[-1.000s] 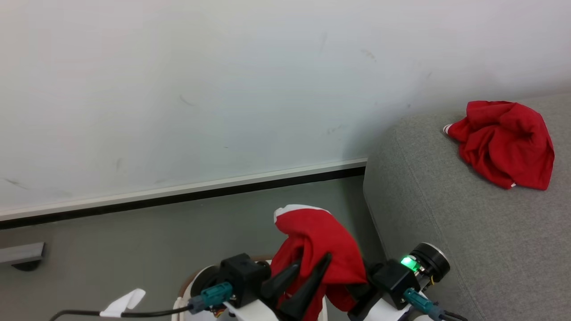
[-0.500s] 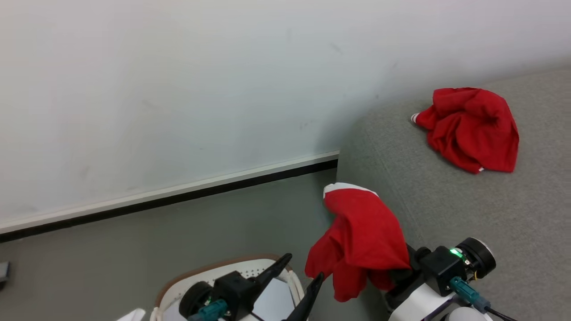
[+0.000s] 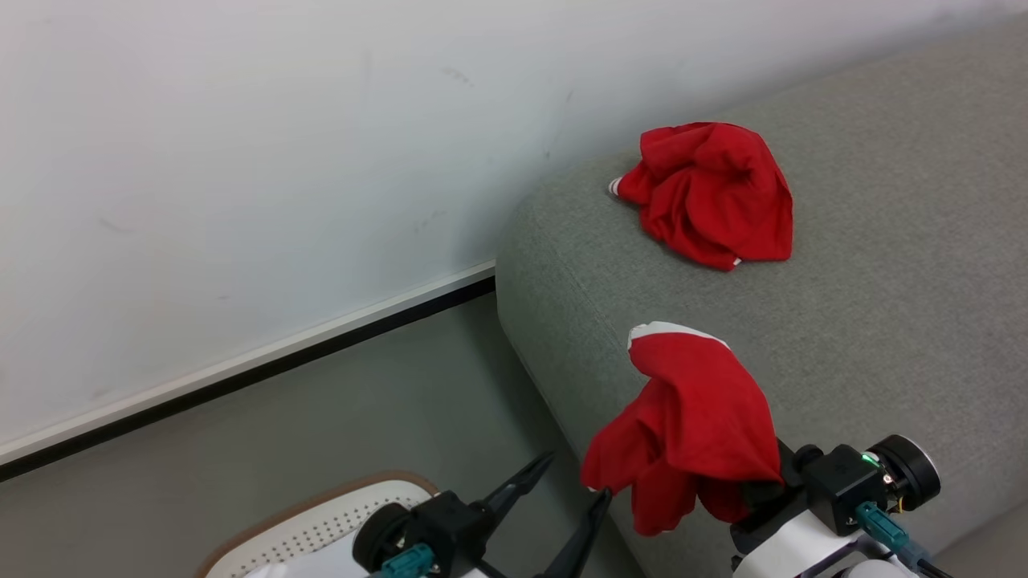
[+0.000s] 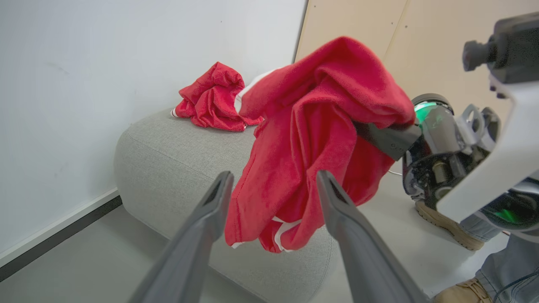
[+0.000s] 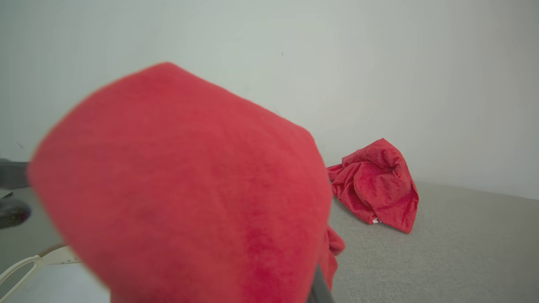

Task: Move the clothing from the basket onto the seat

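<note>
Red garment [image 3: 691, 417] hangs lower right, clamped in the right claw [image 3: 759, 486] over the grey seat [image 3: 883, 321]. Left claw [image 3: 574, 478] gapes wide and empty at bottom centre.

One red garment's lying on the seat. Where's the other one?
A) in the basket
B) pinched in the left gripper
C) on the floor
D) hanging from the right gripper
D: the garment hangs bunched off the right gripper, whose fingers are buried in the cloth, while the left gripper stands open with nothing between its fingers.
</note>
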